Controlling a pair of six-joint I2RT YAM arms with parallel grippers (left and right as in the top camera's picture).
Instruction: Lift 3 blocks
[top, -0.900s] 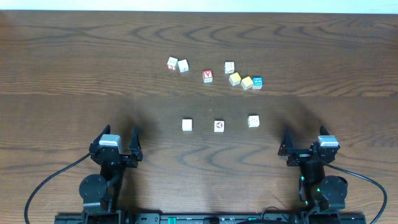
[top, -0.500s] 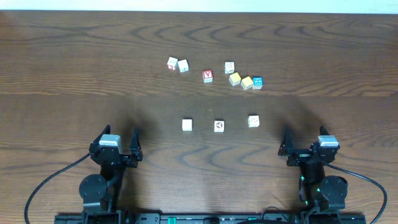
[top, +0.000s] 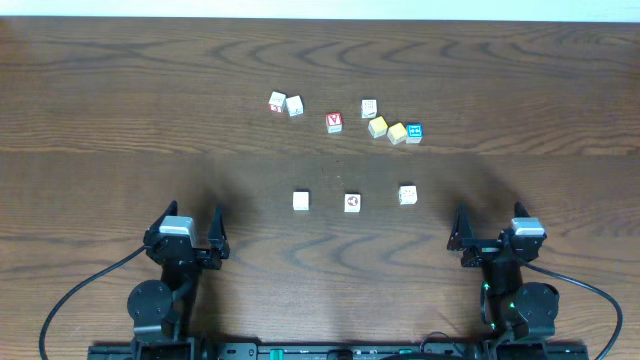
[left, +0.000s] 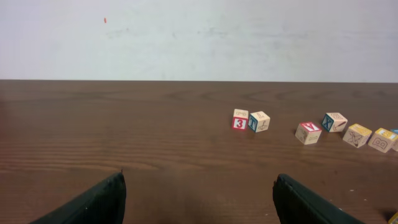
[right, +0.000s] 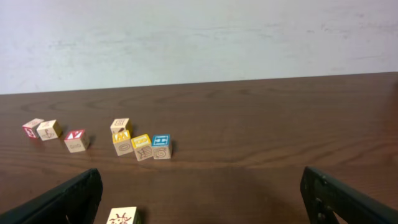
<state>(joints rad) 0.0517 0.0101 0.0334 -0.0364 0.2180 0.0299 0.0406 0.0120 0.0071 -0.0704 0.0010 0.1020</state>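
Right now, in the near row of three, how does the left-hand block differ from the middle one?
The left-hand block has a plain cream top; the middle block carries a reddish-brown round mark. The left-hand block ends the row, while the middle block has a neighbour on each side. Both are small cream cubes, sitting flat and apart.

Right hand (right: 200, 177) spread wide, cream block (right: 122, 216) at bottom edge, wooden table (right: 249, 124)

The speckled block (right: 122, 216) is cut off by the right wrist view's bottom edge; overhead, its marks are too small to read.
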